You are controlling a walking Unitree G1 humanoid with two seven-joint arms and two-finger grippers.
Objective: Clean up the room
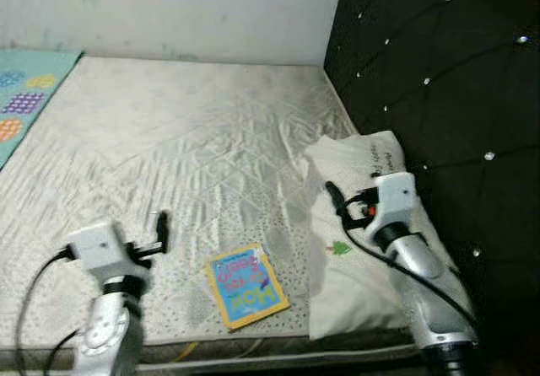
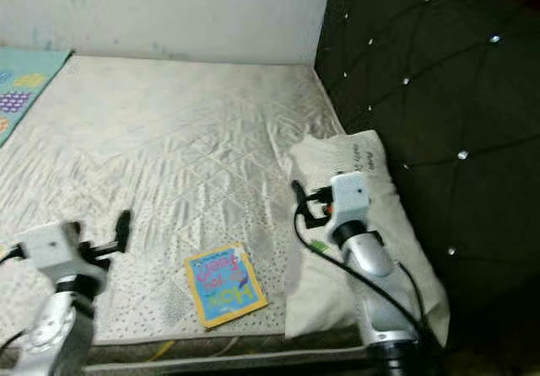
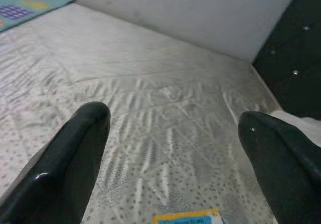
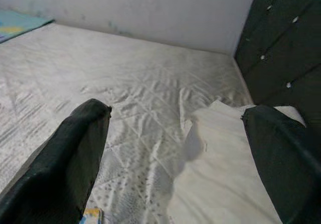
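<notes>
Small colourful picture book (image 1: 247,286) lying untouched on pale quilted mattress (image 1: 186,157), cream pillow (image 1: 359,249) beside it. Both left gripper (image 3: 173,148) and right gripper (image 4: 175,153) spread wide, holding nothing; tidying judged barely begun

Soft, even light falls over the pale quilted mattress (image 1: 194,148), brightest toward its far edge by the white wall (image 1: 194,9). The black tufted headboard (image 1: 447,81) sinks into gloom, only its studs glinting. Head views are slightly grainy and soft. In the wrist views, the near black fingers (image 3: 60,169) blur, faintly glossy.
</notes>
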